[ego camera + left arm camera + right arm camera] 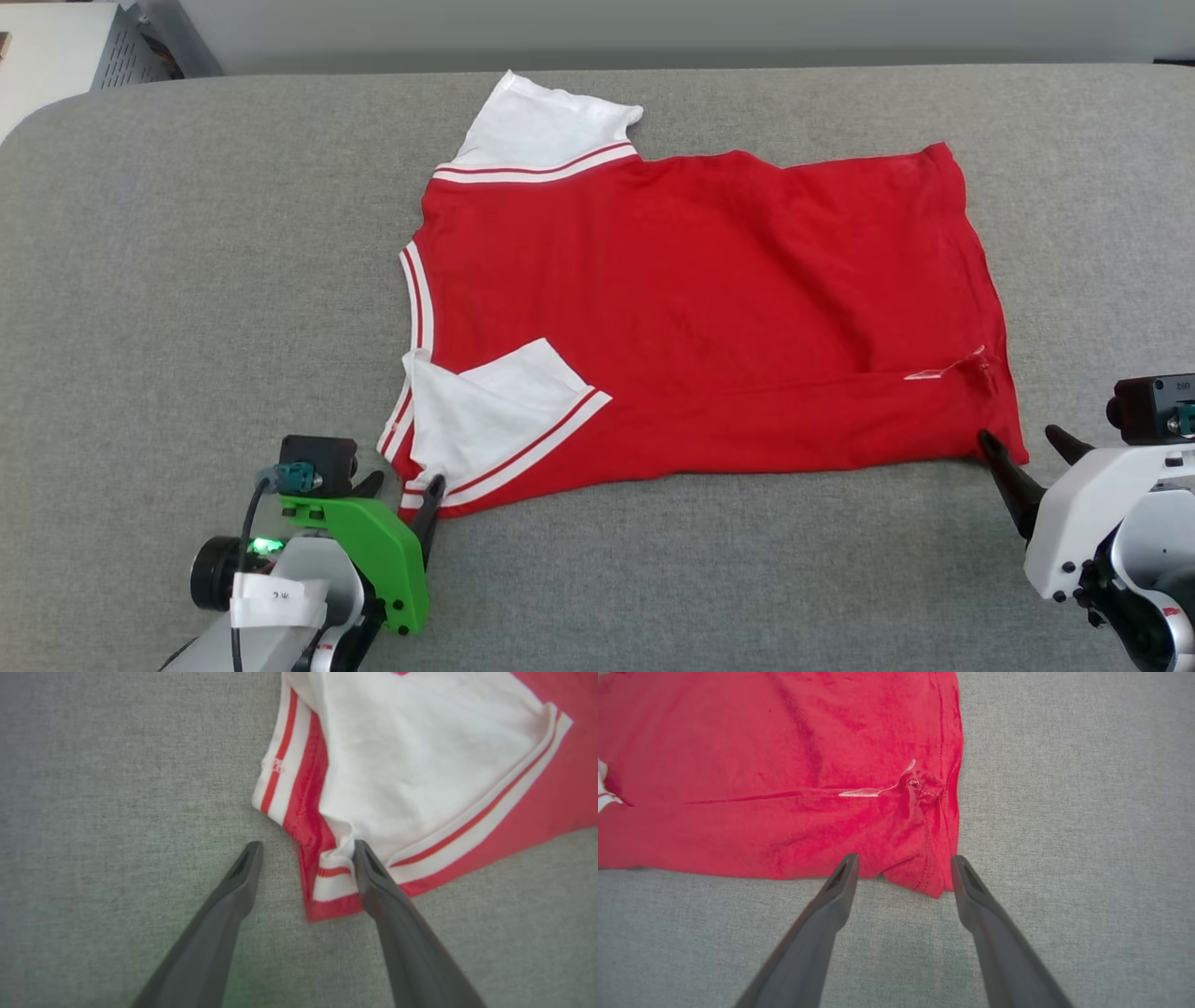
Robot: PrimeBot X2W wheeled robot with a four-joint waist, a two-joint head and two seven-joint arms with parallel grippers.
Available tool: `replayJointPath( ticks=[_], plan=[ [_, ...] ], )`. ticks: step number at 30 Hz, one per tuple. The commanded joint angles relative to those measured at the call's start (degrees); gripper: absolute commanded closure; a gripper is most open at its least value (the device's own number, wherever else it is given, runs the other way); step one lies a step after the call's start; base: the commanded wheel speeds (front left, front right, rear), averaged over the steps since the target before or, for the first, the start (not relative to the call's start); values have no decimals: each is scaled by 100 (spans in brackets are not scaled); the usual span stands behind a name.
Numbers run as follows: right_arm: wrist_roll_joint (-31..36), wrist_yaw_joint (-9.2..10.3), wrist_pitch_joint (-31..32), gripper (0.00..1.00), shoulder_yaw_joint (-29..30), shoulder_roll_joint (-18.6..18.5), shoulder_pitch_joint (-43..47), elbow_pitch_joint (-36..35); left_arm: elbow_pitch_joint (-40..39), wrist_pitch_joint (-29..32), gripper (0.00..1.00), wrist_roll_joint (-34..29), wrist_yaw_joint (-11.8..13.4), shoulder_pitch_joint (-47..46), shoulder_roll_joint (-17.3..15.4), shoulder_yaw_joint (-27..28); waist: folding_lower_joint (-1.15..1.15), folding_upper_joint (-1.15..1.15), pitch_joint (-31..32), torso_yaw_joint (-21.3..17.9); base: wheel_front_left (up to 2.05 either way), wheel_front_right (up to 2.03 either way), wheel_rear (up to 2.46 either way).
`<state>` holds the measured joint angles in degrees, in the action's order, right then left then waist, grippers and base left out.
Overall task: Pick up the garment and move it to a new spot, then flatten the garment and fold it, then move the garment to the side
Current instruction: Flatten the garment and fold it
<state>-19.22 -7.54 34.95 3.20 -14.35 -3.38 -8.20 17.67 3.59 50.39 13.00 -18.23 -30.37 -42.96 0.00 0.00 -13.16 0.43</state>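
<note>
Currently the garment (709, 308) lies spread flat at the middle of the bench (187, 280), with its striped collar (417, 299) toward the left edge and its hem toward the right edge. The body is red soft jersey, faintly creased, with a stitched seam running along the hem. The far sleeve (541, 126) is white and lies open toward the far edge. The near sleeve (495, 411) is white with red-and-white striped trim and is folded over onto the red body. A thin clear strip (943, 371) sits on the red cloth near the hem.

The bench cover is grey woven cloth with a fine, even grain, and its far left corner is rounded.

The left fingers (431, 504) are dark, long and tapered, and they stand apart at the garment's near left corner. In the left wrist view, one of the left fingers (219, 919) rests over bare grey cloth, while the other meets the bunched sleeve trim. A green bracket (373, 551) sits on that wrist.

The right fingers (1008, 476) also stand apart at the near right hem corner. In the right wrist view, the right fingers (994, 933) have the red hem corner lying between their tips. Contact with the cloth cannot be confirmed.
</note>
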Motion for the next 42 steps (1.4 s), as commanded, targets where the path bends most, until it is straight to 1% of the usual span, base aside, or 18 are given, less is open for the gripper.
replayJointPath(
  ticks=[1,2,3,4,5,7,11,15,20,27,34,38,39,40,41,42],
  plan=[
    [56,5,-46,0,-7,37,-41,-17,164,92,0,23,-50,1,83,-77,0,0,-38,-23,0,0,0],
    [65,5,-48,0,-6,33,-46,-7,228,143,0,62,-99,-1,112,-99,0,0,-45,-24,0,0,0],
    [80,5,-50,0,-5,24,-49,4,276,188,45,83,-140,-4,128,-125,0,0,-45,-23,0,0,0],
    [100,5,-53,0,-1,13,-53,22,333,226,88,98,-183,-12,141,-151,0,0,-39,-20,0,0,0],
    [120,5,-55,0,2,6,-54,46,383,250,100,120,-226,-11,160,-170,0,0,-17,-11,0,0,0],
    [146,5,-50,0,10,-4,-38,91,446,246,100,158,-307,2,199,-191,0,0,47,12,0,0,0],
    [225,5,-5,0,29,-90,-22,176,465,46,100,203,-399,30,259,-139,0,0,205,82,0,0,0],
    [319,5,98,0,42,-202,-84,353,233,-212,100,214,-428,27,254,-31,0,0,300,178,0,0,0],
    [463,5,237,0,94,-202,-310,636,-271,-356,100,124,-346,-20,141,43,0,0,244,313,0,0,0],
    [785,5,401,0,209,-125,-660,1277,-858,-385,100,-31,-197,-104,5,60,0,0,48,495,0,0,0],
    [1080,5,384,0,344,15,-826,1756,-1099,-422,100,-117,-133,-136,-44,49,0,0,-134,597,0,0,0],
    [1015,5,525,0,321,131,-808,1981,-1136,-404,100,-140,-128,-155,-71,29,0,0,-200,619,0,0,0],
    [941,5,577,4,322,175,-802,2040,-1138,-396,100,-146,-123,-159,-79,24,0,0,-209,620,0,0,0],
    [872,5,612,60,334,213,-802,2083,-1140,-391,100,-147,-121,-160,-85,22,0,0,-213,619,0,0,0],
    [796,5,647,100,327,244,-801,2127,-1134,-380,100,-145,-119,-161,-91,18,0,0,-215,614,0,0,0],
    [755,5,669,100,313,246,-796,2156,-1124,-366,100,-141,-119,-160,-94,12,0,0,-213,611,0,0,0]
  ],
)
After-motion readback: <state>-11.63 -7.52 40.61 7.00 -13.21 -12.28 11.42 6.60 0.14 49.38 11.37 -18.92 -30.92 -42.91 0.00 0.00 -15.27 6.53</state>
